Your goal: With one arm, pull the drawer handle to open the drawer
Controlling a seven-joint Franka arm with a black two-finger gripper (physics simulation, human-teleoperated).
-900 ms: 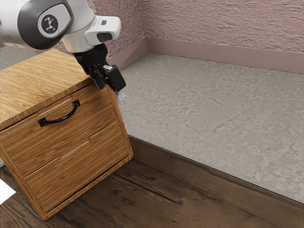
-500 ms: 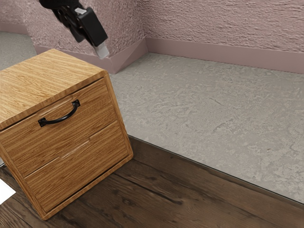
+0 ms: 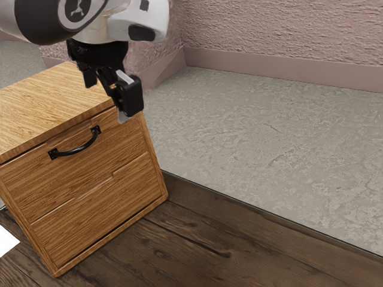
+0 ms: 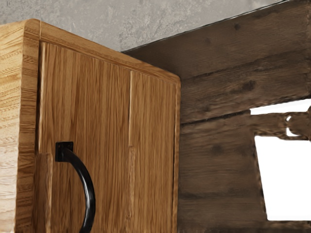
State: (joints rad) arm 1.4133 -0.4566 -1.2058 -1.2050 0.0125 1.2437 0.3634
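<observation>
A wooden cabinet (image 3: 42, 104) stands at the exterior view's left, with two drawer fronts. The upper drawer (image 3: 90, 161) carries a curved black handle (image 3: 75, 145) and looks flush with the cabinet's face. My black gripper (image 3: 123, 115) hangs from the arm at the cabinet's top front edge, just above and to the right of the handle, not touching it. In the wrist view the handle (image 4: 83, 189) and the drawer front (image 4: 112, 145) lie close under my hand.
The cabinet stands on dark wood planks (image 3: 197, 251) next to a raised grey floor (image 3: 269, 131). A pink rough wall (image 3: 281, 27) with a baseboard runs behind. A white patch (image 3: 6, 242) lies by the cabinet's lower left corner.
My hand rose high above the cabinet half a second ago and has come back down to its top front edge, slightly left of where it was. The drawer and handle have not moved.
</observation>
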